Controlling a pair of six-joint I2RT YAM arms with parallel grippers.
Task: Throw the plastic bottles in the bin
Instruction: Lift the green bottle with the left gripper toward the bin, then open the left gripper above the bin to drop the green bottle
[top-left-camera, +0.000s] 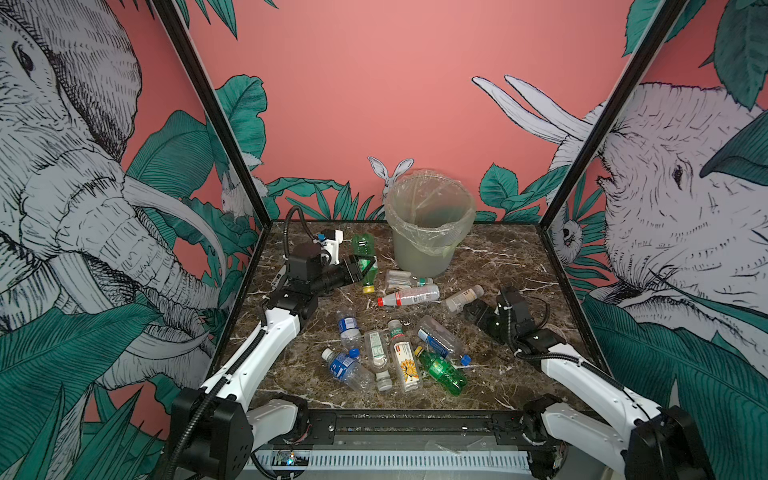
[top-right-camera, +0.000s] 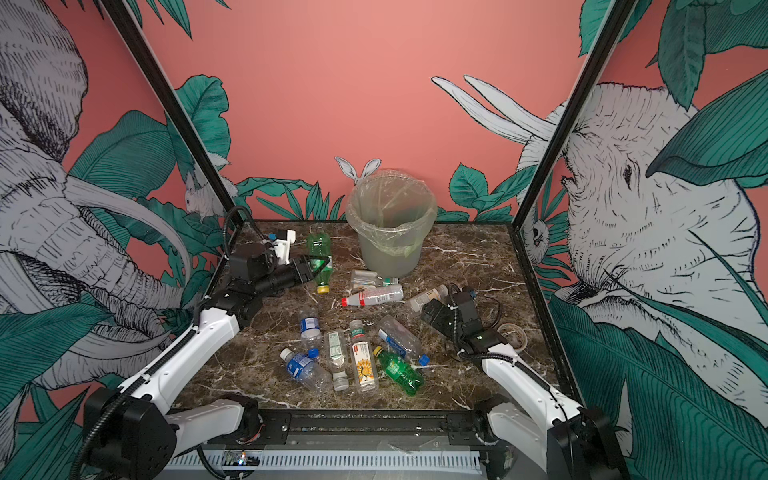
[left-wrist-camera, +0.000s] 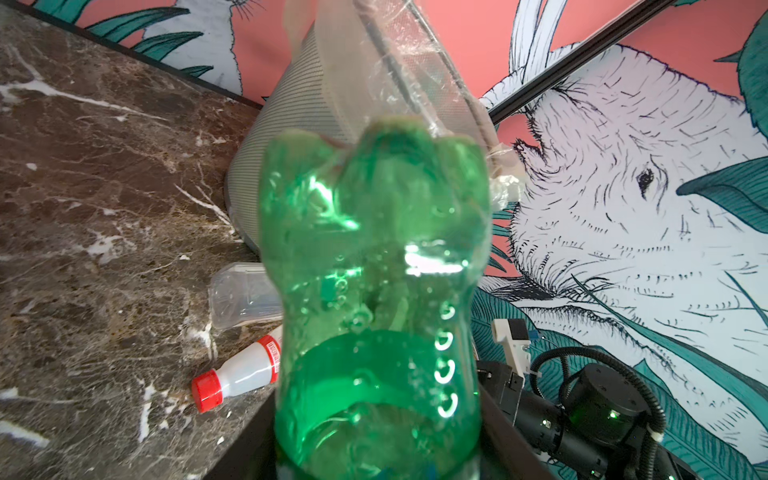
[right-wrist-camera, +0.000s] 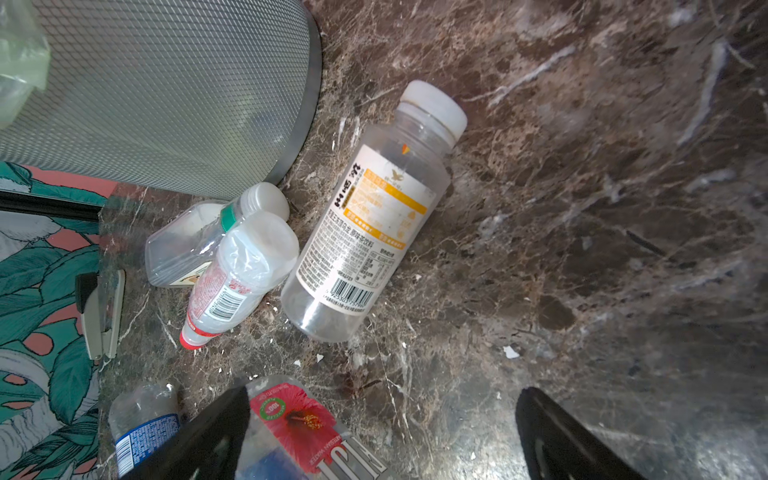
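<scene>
1 green bottle (top-left-camera: 362, 245) is clamped in the left gripper (top-left-camera: 365, 266) towards the far-left corner of the table (top-left-camera: 498, 374), just beside the bin (top-left-camera: 415, 253), which is set at the middle of the far edge. The other plastic bottles (top-left-camera: 409, 296) are strewn across the middle. The right gripper (top-left-camera: 476, 313) is spread wide near the right edge, with nothing gripped.
</scene>
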